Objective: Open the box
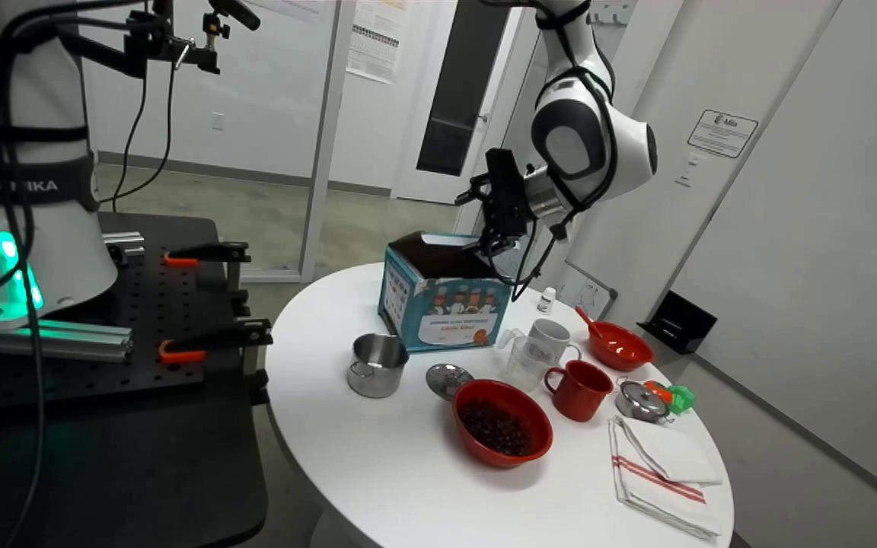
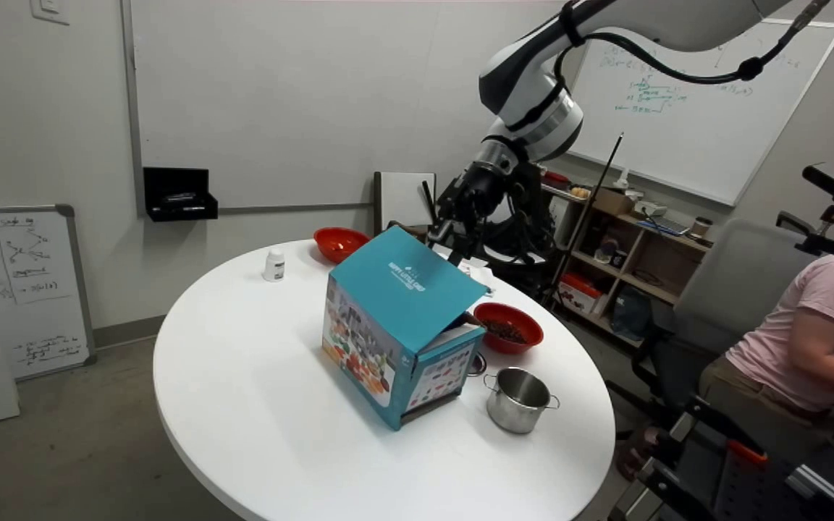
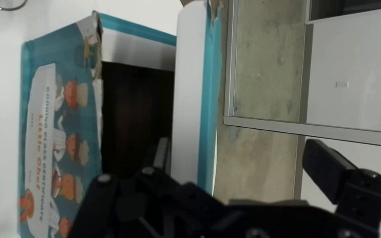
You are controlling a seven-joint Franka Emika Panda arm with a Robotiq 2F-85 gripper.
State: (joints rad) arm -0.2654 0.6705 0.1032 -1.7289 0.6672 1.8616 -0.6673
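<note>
- Spread wide, the gripper is held at the top of the teal box; one fingertip is seen over the dark opening, and whether the raised flap beside it is touched cannot be told.
- Near the left edge of the round table, in an exterior view, a steel pot is placed just beside the box.
- Toward the far edge the box is set upright, its flap tilted.
- Between the box and the near edge, a silver lid is partly hidden by a red bowl filled with dark beans.
- Right of the box, a clear jug and a white mug are grouped; nearer the far edge, a white bottle is seen.
- Farther right, a red mug is placed.
- Along the right edge are set another red bowl with a red spoon, a small steel pot, an orange piece, a folded, red-striped white cloth and a green piece.
</note>
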